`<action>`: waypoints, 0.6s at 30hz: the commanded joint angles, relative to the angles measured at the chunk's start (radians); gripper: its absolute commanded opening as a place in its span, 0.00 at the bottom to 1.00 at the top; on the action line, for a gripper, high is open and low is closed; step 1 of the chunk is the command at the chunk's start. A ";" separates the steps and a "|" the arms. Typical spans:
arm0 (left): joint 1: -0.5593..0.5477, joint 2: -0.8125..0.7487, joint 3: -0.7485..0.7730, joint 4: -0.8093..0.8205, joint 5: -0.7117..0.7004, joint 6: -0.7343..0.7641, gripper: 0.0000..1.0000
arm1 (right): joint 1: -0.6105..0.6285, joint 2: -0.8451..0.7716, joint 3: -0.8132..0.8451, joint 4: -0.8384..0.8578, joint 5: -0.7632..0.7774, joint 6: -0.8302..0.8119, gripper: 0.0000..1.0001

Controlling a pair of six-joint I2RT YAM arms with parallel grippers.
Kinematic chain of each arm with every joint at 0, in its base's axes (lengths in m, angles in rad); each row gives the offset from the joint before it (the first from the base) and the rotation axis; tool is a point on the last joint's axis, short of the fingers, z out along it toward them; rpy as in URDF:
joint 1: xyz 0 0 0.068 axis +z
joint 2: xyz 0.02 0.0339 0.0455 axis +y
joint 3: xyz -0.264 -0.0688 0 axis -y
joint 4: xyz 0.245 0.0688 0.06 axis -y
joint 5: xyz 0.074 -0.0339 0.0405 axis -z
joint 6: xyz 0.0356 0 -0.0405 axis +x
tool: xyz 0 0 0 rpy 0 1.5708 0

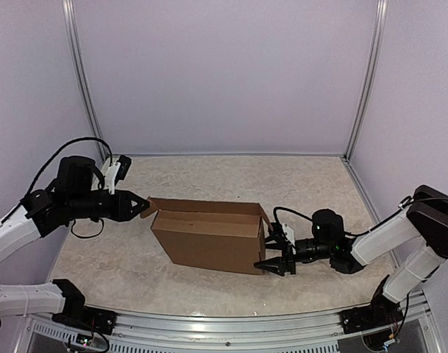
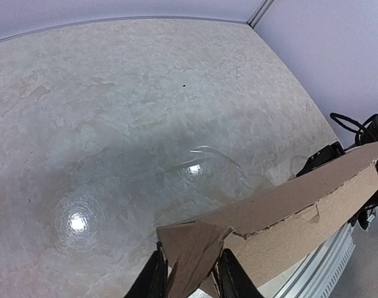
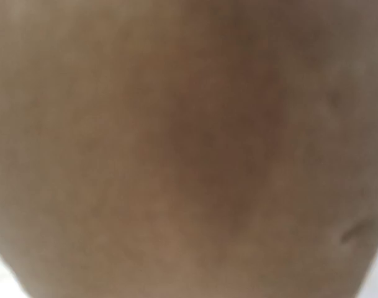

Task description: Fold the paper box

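Observation:
The paper box [image 1: 209,243] is brown cardboard, standing half formed at the middle of the table, its top open and a flap sticking out to the left. My left gripper [image 1: 140,207] is at that left flap. In the left wrist view the left gripper [image 2: 192,278] has its two black fingers [image 2: 153,276] closed on a creased cardboard flap [image 2: 195,248]. My right gripper [image 1: 275,265] is pressed to the box's near right corner. The right wrist view shows only blurred brown cardboard [image 3: 189,149], which hides the fingers.
The table [image 1: 282,184] is pale marbled stone with white walls and metal corner posts [image 1: 84,81] on three sides. A metal rail [image 1: 231,323] runs along the near edge. A black cable [image 1: 84,232] loops by the left arm.

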 commanded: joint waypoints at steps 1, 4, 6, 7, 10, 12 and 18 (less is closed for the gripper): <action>-0.016 0.018 0.038 -0.016 -0.003 0.013 0.24 | -0.009 0.005 -0.013 0.010 0.000 -0.004 0.04; -0.024 0.032 0.046 -0.021 -0.004 0.015 0.19 | -0.010 0.007 -0.011 0.011 0.001 -0.006 0.04; -0.030 0.040 0.049 -0.025 -0.008 0.014 0.16 | -0.009 0.008 -0.010 0.009 0.001 -0.005 0.04; -0.034 0.042 0.053 -0.026 -0.007 0.012 0.14 | -0.010 0.008 -0.010 0.009 0.001 -0.005 0.03; -0.048 0.055 0.066 -0.032 -0.005 0.008 0.07 | -0.009 0.008 -0.010 0.007 0.003 -0.005 0.04; -0.056 0.064 0.074 -0.043 -0.012 0.010 0.05 | -0.010 0.009 -0.009 0.005 0.005 -0.008 0.04; -0.064 0.111 0.103 -0.069 -0.008 -0.027 0.00 | -0.008 0.011 -0.005 -0.005 0.013 -0.015 0.03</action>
